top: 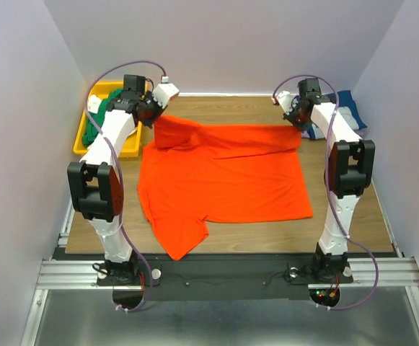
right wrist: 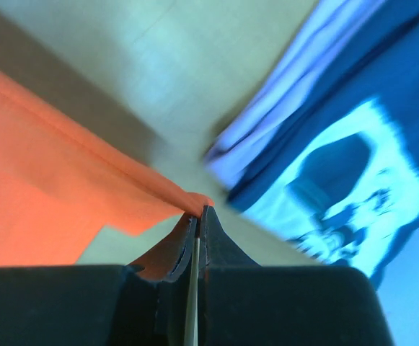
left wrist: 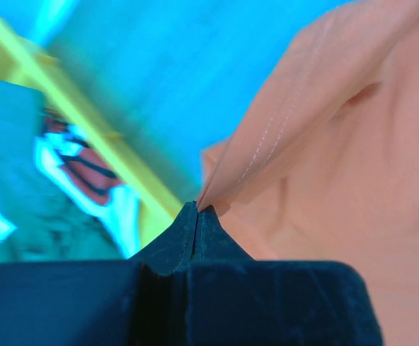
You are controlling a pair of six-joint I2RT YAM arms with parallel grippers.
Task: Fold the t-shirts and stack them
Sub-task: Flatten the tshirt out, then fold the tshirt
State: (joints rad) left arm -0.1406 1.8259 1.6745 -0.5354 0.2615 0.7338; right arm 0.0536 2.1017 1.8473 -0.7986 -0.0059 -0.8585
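Orange shirt (top: 223,180) was spread across the middle of the desk (top: 353,216), plain and bright, with one sleeve pointed toward the near edge. Its far edge was raised and rolled over into a band between the two arms. One end of that edge was pinched in the closed left gripper (left wrist: 197,209), the other end in the closed right gripper (right wrist: 197,211). A navy shirt (right wrist: 382,86) with white print was seen near the right gripper, touching a lavender one (right wrist: 288,94). A green shirt (top: 94,122) was heaped in the bin (top: 102,90).
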